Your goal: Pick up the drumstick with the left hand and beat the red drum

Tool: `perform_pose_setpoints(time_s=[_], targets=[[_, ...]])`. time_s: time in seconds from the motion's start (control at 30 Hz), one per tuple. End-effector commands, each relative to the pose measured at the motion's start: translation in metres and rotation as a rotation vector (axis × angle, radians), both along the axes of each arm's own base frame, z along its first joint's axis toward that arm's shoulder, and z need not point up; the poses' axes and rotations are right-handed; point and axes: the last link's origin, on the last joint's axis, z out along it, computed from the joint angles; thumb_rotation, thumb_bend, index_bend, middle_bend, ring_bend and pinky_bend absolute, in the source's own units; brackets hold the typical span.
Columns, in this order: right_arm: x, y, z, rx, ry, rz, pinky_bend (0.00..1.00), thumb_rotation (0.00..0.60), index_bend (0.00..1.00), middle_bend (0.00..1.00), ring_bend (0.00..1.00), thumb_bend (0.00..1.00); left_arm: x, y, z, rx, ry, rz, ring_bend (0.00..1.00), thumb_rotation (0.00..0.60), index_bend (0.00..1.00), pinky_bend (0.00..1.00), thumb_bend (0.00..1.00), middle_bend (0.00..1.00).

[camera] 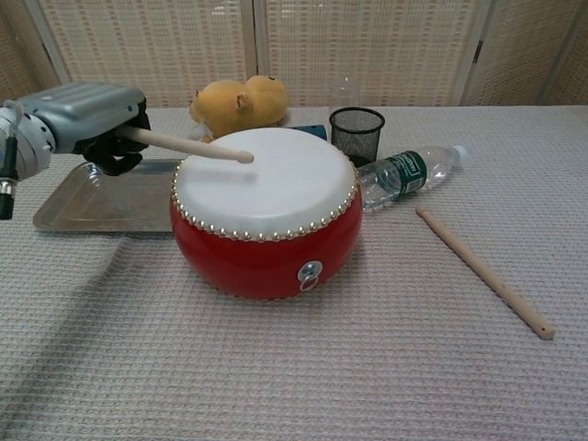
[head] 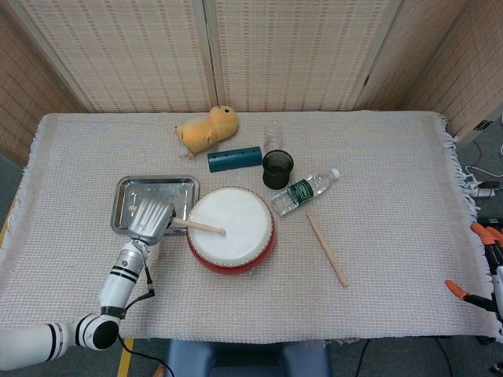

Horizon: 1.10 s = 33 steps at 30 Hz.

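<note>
Two drumsticks show: one drumstick (head: pixel 198 227) (camera: pixel 184 144) is held in the left hand (head: pixel 149 219) (camera: pixel 84 117), whose fingers (camera: pixel 115 161) are curled around its butt end, and a spare drumstick (head: pixel 326 249) (camera: pixel 484 271) lies loose on the bench (head: pixel 393 196) to the right of the red drum (head: pixel 231 228) (camera: pixel 265 212). The held stick reaches over the drum's white skin from the left, its rounded tip near the middle of the skin; whether the tip touches the skin or sits just above it cannot be told.

Just left of the drum lies a metal tray (head: pixel 131 195) (camera: pixel 83 201), and the left hand hangs over the tray's near right corner. Behind the drum stand a black mesh cup (head: pixel 277 169) (camera: pixel 356 132) and a clear glass (head: pixel 273 134) (camera: pixel 343 93), the glass faint and hard to make out. A blue box (head: pixel 234 158) lies behind the drum too; in the chest view the drum hides all but a corner of it. A yellow plush toy (head: pixel 207 129) (camera: pixel 240 101) sits further back, behind the drum and to its left. A water bottle (head: pixel 304 191) (camera: pixel 407 172) lies on its side to the right of the drum, just beside its rim; its green label carries white writing too small to read.

The right hand is only partly in view. Its orange-tipped fingers show at the right edge of the head view, well apart from the drum.
</note>
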Motion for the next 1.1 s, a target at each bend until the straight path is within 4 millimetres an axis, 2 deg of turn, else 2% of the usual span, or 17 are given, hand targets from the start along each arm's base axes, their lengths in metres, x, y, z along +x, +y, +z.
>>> perform_pose_setpoints(time_s=[0.03,0.2,0.37,0.67,0.87,1.1], targets=[[0.0,0.0,0.0,0.0,0.0,-0.001,0.04,0.6,0.04,0.13,0.0,0.09,0.003,0.014,0.041,0.04,-0.378,0.092,0.98,0.6,1.0,1.0,0.71,1.0],[0.0,-0.002,-0.001,0.004,-0.001,-0.003,0.04,0.6,0.04,0.13,0.0,0.09,-0.02,0.03,0.042,0.03,-0.279,0.101,0.98,0.6,1.0,1.0,0.71,1.0],[0.0,-0.003,-0.002,0.009,-0.001,-0.001,0.04,0.6,0.04,0.13,0.0,0.09,-0.048,0.054,0.038,0.089,-0.102,0.102,0.97,0.6,1.0,1.0,0.71,1.0],[-0.002,-0.004,-0.003,0.013,-0.004,-0.008,0.04,0.6,0.04,0.13,0.0,0.09,-0.079,0.082,0.025,0.077,0.091,0.118,0.95,0.6,1.0,1.0,0.71,1.0],[-0.003,-0.005,-0.002,0.012,-0.005,-0.013,0.04,0.6,0.04,0.13,0.0,0.09,-0.083,0.094,0.011,0.036,0.157,0.114,0.94,0.6,1.0,1.0,0.7,1.0],[-0.005,-0.005,-0.002,0.008,-0.004,-0.024,0.04,0.6,0.03,0.13,0.0,0.09,-0.078,0.103,-0.005,0.013,0.137,0.135,0.93,0.6,1.0,1.0,0.69,1.0]])
